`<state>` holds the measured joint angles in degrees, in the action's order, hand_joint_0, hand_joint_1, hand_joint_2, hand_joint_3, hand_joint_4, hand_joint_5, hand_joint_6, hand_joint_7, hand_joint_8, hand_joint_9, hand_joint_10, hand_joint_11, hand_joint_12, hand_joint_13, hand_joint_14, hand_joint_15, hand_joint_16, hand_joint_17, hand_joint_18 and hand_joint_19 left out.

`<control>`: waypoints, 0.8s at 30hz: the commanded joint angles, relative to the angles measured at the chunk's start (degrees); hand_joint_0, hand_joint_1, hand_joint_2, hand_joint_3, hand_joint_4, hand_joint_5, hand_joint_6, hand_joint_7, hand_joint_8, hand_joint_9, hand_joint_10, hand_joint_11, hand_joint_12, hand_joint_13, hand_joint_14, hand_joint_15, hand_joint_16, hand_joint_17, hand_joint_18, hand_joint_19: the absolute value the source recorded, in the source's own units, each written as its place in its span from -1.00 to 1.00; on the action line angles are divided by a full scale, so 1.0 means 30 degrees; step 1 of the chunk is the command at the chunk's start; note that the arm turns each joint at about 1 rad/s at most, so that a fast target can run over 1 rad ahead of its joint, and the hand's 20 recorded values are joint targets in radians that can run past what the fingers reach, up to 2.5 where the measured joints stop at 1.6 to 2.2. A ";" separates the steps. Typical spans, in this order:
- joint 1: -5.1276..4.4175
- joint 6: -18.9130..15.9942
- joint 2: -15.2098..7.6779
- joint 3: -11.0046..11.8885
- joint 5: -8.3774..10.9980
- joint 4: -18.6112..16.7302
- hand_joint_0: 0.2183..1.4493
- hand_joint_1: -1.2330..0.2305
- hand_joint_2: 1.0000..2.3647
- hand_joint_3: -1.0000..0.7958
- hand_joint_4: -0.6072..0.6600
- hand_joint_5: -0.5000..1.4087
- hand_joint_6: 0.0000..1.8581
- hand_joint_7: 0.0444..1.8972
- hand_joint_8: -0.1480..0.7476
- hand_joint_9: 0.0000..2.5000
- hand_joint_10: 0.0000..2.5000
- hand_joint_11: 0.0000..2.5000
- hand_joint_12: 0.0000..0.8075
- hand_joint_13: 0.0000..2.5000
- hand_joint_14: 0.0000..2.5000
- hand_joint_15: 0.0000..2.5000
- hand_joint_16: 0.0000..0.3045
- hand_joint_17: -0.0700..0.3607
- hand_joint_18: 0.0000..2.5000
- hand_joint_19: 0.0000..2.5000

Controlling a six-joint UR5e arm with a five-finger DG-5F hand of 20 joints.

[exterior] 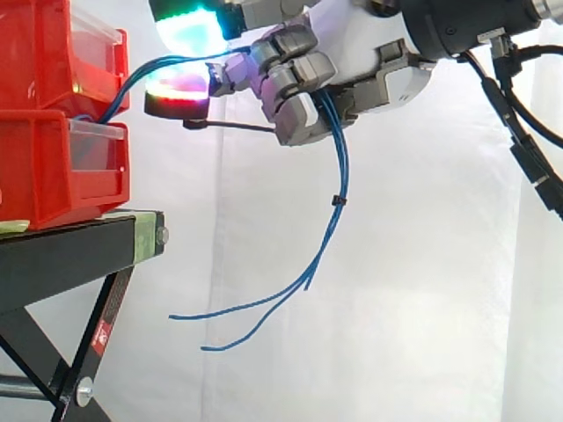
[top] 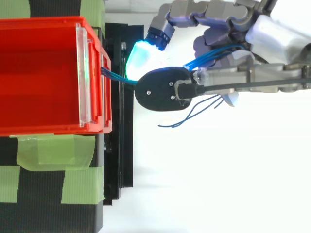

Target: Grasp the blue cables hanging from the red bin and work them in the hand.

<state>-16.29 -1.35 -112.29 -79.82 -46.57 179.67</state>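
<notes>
**benchrat:** So where are the blue cables to be found right now?

**padwatcher:** lol, right in the hand. They're fed out at the front of the stacked red bins on the left, about where the two bins meet. From there they're strung across the gap to the right and wrapped up by the curled fingers. So the hand is closed around the bundle, no question. Below the grip the strands are bound by a small black tie. Then they're swept down and back to the left, with the loose ends fanned out in mid-air, lower than the top of the black stand.

**benchrat:** And the glowy bits?

**padwatcher:** A green-cyan pad and a red pad are stuck out toward the bins, one above the other, and the cables are threaded between them. From above, the cyan one is seen near the bins' front. Green tape is stuck down beside the bins, and a white curtain is hung behind everything.
</notes>
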 commanded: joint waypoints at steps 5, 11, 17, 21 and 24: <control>-0.0018 -0.0019 0.0429 0.0004 -0.0063 0.0345 0.19 -0.25 -0.97 -0.35 0.28 -0.21 -0.71 0.34 0.47 -0.37 1.00 1.00 0.29 -0.33 1.00 0.51 -0.61 -0.05 -0.04 0.10; 0.0012 0.0010 0.0429 0.0004 -0.0444 0.2250 0.12 -0.26 -0.98 -0.47 0.30 -0.26 -0.52 0.28 0.47 -0.37 1.00 1.00 0.29 -0.33 1.00 0.51 -0.61 -0.05 -0.04 0.10; 0.0012 0.0215 0.0429 0.0004 -0.1557 0.3070 0.10 -0.26 -0.98 -0.56 0.30 -0.29 -0.41 0.22 0.47 -0.37 1.00 1.00 0.29 -0.33 1.00 0.51 -0.61 -0.05 -0.04 0.10; 0.0158 0.0830 0.0429 -0.0026 -0.1821 0.3304 0.10 -0.26 -0.98 -0.60 0.32 -0.30 -0.34 0.21 0.47 -0.37 1.00 1.00 0.29 -0.33 1.00 0.51 -0.61 -0.05 -0.04 0.10; 0.0158 0.1153 0.0429 0.0004 -0.1938 0.3334 0.10 -0.26 -0.98 -0.62 0.32 -0.30 -0.32 0.19 0.47 -0.37 1.00 1.00 0.29 -0.33 1.00 0.51 -0.61 -0.05 -0.04 0.10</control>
<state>-15.94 1.02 -111.01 -79.81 -51.93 189.43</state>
